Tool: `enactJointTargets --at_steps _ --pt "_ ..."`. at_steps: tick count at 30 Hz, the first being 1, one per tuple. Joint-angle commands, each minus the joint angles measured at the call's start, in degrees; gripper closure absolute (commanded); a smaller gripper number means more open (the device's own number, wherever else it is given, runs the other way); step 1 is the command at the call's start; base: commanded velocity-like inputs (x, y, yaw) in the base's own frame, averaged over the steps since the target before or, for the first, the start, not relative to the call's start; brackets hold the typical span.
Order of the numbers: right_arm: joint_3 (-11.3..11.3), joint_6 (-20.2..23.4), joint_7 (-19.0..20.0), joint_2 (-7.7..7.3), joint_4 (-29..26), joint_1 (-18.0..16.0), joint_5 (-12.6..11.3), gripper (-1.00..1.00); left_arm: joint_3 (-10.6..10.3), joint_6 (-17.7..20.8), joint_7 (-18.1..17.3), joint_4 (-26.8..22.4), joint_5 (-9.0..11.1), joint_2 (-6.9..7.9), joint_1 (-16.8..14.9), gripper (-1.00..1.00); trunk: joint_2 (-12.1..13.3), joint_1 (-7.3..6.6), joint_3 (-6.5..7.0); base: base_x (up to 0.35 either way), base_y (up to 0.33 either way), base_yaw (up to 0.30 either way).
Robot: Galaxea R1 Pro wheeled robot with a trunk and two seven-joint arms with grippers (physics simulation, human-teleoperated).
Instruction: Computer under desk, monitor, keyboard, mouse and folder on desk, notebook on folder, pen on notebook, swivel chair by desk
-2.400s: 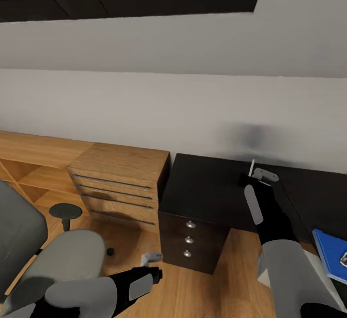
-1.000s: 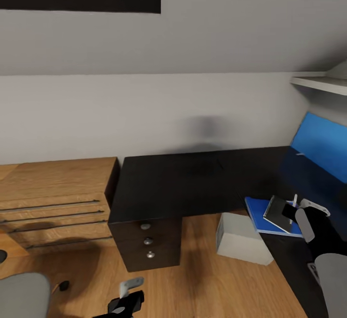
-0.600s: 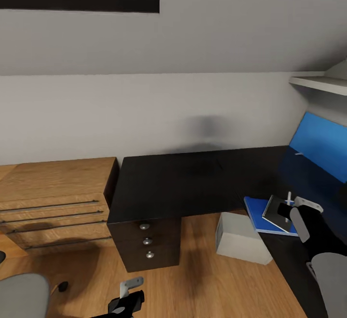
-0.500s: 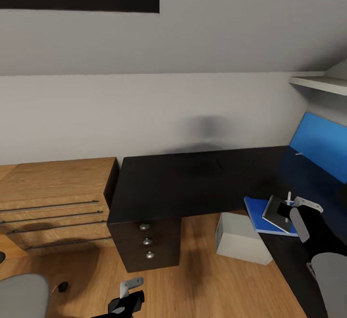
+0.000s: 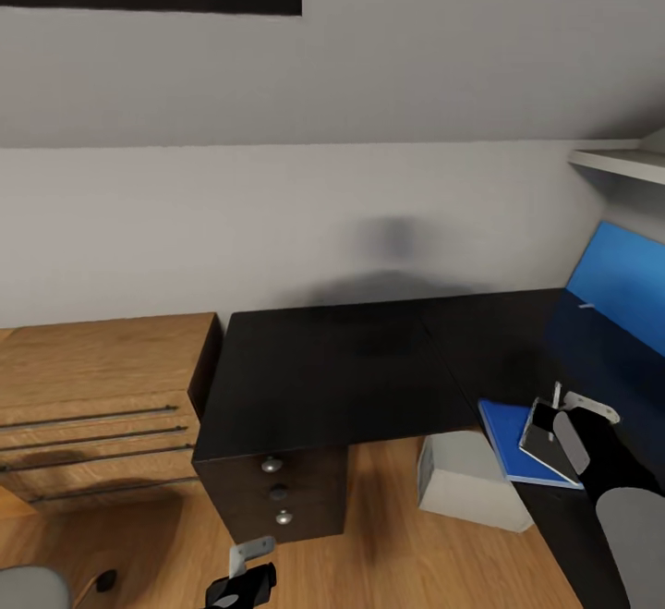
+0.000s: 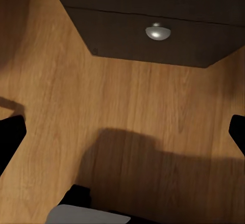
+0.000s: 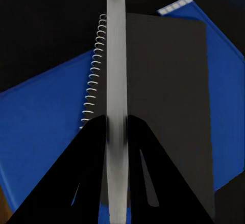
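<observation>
R fingers [image 7: 116, 127] pinch the pen [image 7: 116, 55] near the middle of its shaft, so a long part of the whitish stick pokes out ahead of me, hanging over the notebook [image 7: 163, 101]. That's deliberate, I judge: gripped around mid-shaft, the free end can go down flat on the cover w/o my fingers hitting it first.

Head view: my R fingers [image 5: 557, 403] sit at about 4 o'clock, right over the stack. Notebook [image 5: 545, 438] lies skewed on the blue folder [image 5: 506, 433], spiral edge showing in the wrist view, folder sticking out past it on several sides. The folder rests on the black worktop [image 5: 342, 369] near its front edge. Can't tell if the pen tip touches the cover yet.

Grey computer tower [image 5: 466, 480] stands on the wood floor at 5 o'clock, tucked below the worktop edge, just beside the drawer unit [image 5: 277, 493]. The blue back panel [image 5: 623, 281] is at 3 o'clock.

L fingers [image 5: 242, 572] down at 6 o'clock, idle over the floor, spread apart: wrist view shows one black tip [image 6: 10, 140] at each edge w/ nothing between. Wood cabinet [image 5: 92, 406] at 9 o'clock.

Next, I reckon: lower the pen, let go gently so it doesn't roll off.
</observation>
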Motion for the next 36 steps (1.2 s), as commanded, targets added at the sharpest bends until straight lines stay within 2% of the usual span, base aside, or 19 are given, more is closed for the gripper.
enactJointTargets --at_steps 1,2,9,11,13,14,21,36 --pt "0.0 -0.7 -0.4 -0.23 0.9 -0.1 -0.5 1.00 -0.5 -0.3 0.2 -0.1 0.5 0.01 -0.1 -1.00 -0.1 0.03 -0.08 0.092 0.000 0.000" --pt "0.0 -1.6 -0.4 -0.70 2.6 -0.2 0.2 1.00 -0.5 -0.3 0.3 -0.1 0.5 0.01 -0.1 -1.00 -0.1 0.03 -0.08 0.038 0.000 0.000" --pt "0.0 -3.0 -0.4 -1.23 5.5 -1.3 0.7 1.00 -0.5 -0.3 0.2 -0.1 0.5 -0.05 -0.1 -1.00 -0.1 0.03 -0.08 0.015 0.000 0.000" --pt "0.0 -4.8 -0.4 -1.49 7.6 -2.0 0.8 1.00 -0.5 -0.4 0.2 -0.1 0.4 -0.11 -0.1 -1.00 -0.1 0.03 -0.08 0.003 0.000 0.000" --pt "0.0 -9.5 -0.4 -1.90 12.4 -3.9 0.9 1.00 -0.5 -0.7 0.3 -0.2 0.4 -0.15 -0.1 -1.00 -0.1 0.03 -0.08 0.001 0.000 0.000" --pt "0.0 -10.0 -0.4 -1.94 13.0 -4.2 0.9 1.00 -0.5 -0.7 0.3 -0.2 0.4 -0.16 -0.1 -1.00 -0.1 0.03 -0.08 0.000 0.000 0.000" --pt "0.0 -12.1 -0.4 -2.09 15.5 -5.3 2.7 1.00 -0.5 -0.7 0.5 -0.2 0.4 -0.31 -0.1 -1.00 -2.9 1.57 -1.34 0.000 0.000 0.000" --pt "-0.1 -12.4 -0.4 -2.03 15.8 -5.5 3.0 1.00 -0.5 -0.7 0.6 -0.2 0.4 -0.34 -0.1 -1.00 -8.9 4.86 -4.03 0.000 0.000 0.000"
